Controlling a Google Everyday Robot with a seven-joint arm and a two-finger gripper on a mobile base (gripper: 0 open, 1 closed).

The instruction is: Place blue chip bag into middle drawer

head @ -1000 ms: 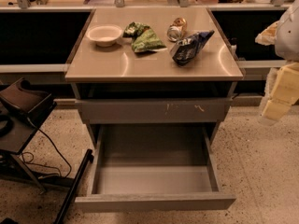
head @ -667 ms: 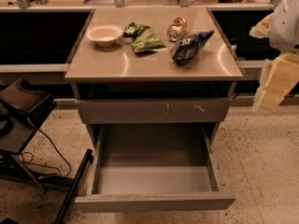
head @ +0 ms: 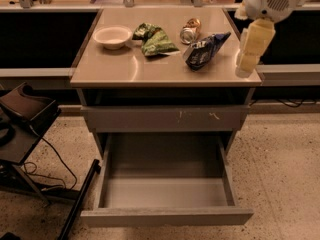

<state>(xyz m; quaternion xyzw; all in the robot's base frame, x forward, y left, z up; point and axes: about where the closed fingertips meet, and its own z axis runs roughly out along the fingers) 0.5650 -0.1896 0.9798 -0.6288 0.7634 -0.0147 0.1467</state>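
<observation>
One drawer is open: the middle drawer (head: 165,216) is pulled well out below the bench's front edge, and you can see nothing lying in it. So the opening is done; picking up and placing are both left. I'd judge the task well under halfway.

Bench (head: 115,71): smooth tan top with some glare near the front edge. Just under that edge sits the closed drawer front with pale scratch marks (head: 150,118); leave it alone.

The gripper (head: 244,68) hangs past the bench's right edge, about midway front to back, apart from every object. You cannot tell if it is spread or pressed together, but it carries nothing.

The blue chip bag (head: 204,51) lies on the top toward the right edge, about midway front to back, tilted, untouched. The green bag (head: 154,40) is mid-bench toward the back. The bowl (head: 113,36) is toward the back left corner. The gold can (head: 190,30) lies on its side just behind the blue bag, possibly touching it; the view is too poor to say.

The room has a speckled floor (head: 280,164) and dark cabinets behind. A black stand (head: 25,119) with a cable sits left of the bench.
</observation>
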